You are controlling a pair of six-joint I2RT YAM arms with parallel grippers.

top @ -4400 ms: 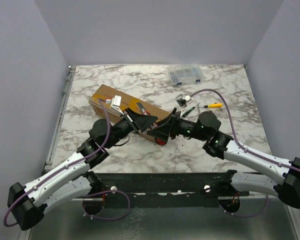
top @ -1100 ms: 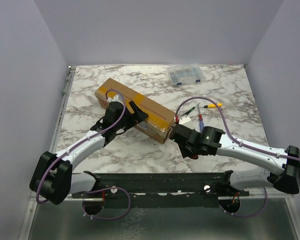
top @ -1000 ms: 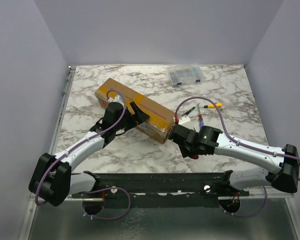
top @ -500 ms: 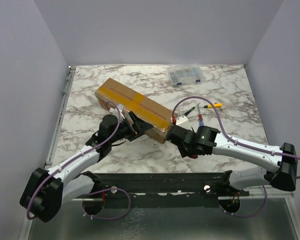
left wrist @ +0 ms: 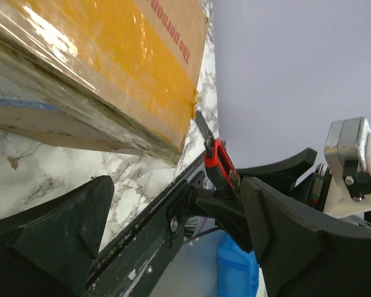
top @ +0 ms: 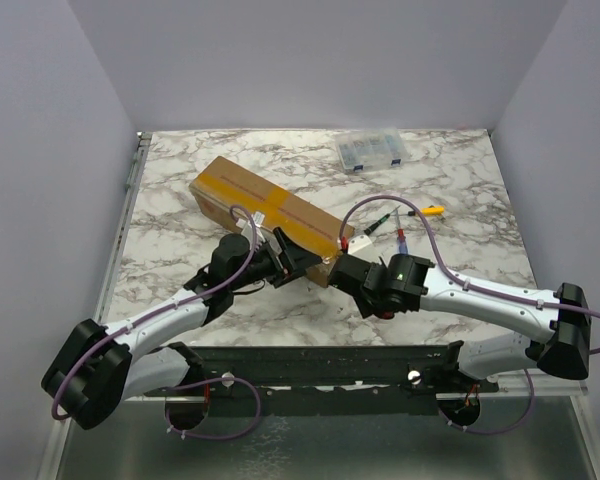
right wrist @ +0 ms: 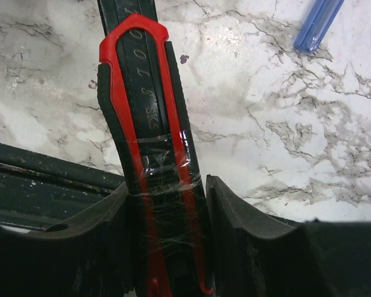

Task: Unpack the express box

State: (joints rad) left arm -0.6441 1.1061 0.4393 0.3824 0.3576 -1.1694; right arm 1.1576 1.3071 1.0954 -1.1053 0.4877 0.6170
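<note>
The left gripper (top: 290,258) hangs open just beside the long side of the box (top: 263,203), which lies diagonally on the worktop (top: 180,290). By its right end, the right gripper (top: 344,272) clamps a red-and-black knife (right wrist: 149,142).

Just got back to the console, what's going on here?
The right gripper is shut on a knife, its blade close to the near end of the box. The left gripper is open beside that same end, holding nothing. The tape looks uncut and the box is closed.
</note>
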